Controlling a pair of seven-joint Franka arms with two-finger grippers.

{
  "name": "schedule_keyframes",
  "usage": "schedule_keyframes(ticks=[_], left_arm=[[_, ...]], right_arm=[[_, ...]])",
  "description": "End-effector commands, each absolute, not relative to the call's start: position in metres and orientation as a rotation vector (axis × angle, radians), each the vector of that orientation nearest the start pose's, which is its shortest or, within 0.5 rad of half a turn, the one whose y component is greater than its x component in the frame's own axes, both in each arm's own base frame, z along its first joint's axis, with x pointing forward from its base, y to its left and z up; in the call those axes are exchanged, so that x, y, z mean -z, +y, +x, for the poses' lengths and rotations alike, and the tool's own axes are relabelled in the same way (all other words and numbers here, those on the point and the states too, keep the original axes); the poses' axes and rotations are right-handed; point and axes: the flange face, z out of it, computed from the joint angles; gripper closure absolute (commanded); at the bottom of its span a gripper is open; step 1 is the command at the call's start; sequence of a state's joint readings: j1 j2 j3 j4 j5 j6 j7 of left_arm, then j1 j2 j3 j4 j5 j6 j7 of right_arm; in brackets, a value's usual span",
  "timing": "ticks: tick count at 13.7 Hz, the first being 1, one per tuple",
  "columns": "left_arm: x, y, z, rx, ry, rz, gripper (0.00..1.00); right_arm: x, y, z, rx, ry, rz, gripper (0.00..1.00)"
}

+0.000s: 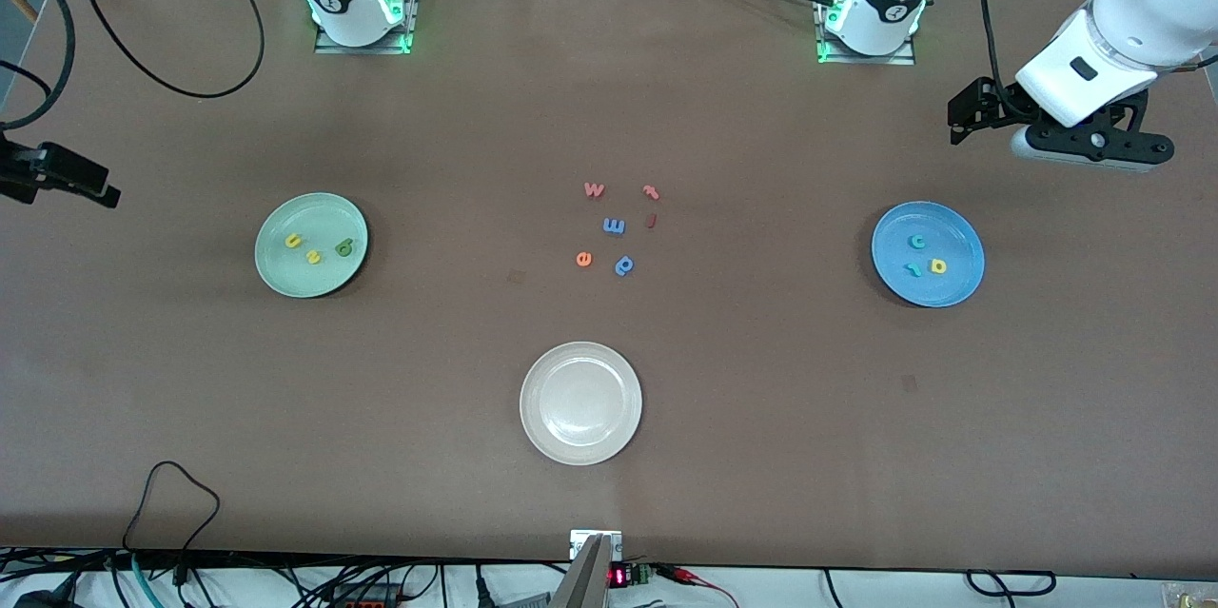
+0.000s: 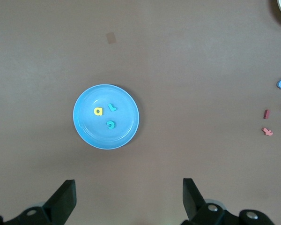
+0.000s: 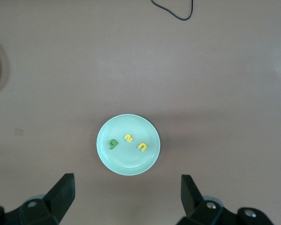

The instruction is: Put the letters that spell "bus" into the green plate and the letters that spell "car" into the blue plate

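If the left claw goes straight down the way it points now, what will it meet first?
Probably bare table just beside the blue plate, not the plate itself. The open left claw hangs high, so depth is uncertain.

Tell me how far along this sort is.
It looks unfinished. The green plate holds b, u and s; the blue plate holds c, a and r. Nothing is in hand: both grippers are open, high over the plates. Several letters are left in the middle of the table.
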State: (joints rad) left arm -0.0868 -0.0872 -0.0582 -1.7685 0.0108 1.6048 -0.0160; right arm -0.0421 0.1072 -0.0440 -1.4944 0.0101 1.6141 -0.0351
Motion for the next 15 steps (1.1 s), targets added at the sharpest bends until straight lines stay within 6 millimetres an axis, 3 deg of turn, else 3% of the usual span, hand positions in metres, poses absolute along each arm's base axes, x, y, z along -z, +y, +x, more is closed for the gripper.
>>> schedule_keyframes(ticks=[1, 8, 15], left_arm=[[-0.589, -0.072, 0.512, -0.145, 0.219, -3.085, 0.00], [-0.600, -0.071, 0.512, -0.131, 0.216, -3.085, 0.00], [-0.603, -0.078, 0.513, -0.118, 0.235, -3.084, 0.00]], right_arm=[[-0.602, -0.051, 0.563, 0.062, 0.084, -3.144, 0.00], [-0.588, -0.055, 0.515, 0.016, 0.095, -3.142, 0.00], [-0.588, -0.054, 0.511, -0.011, 0.088, -3.144, 0.00]])
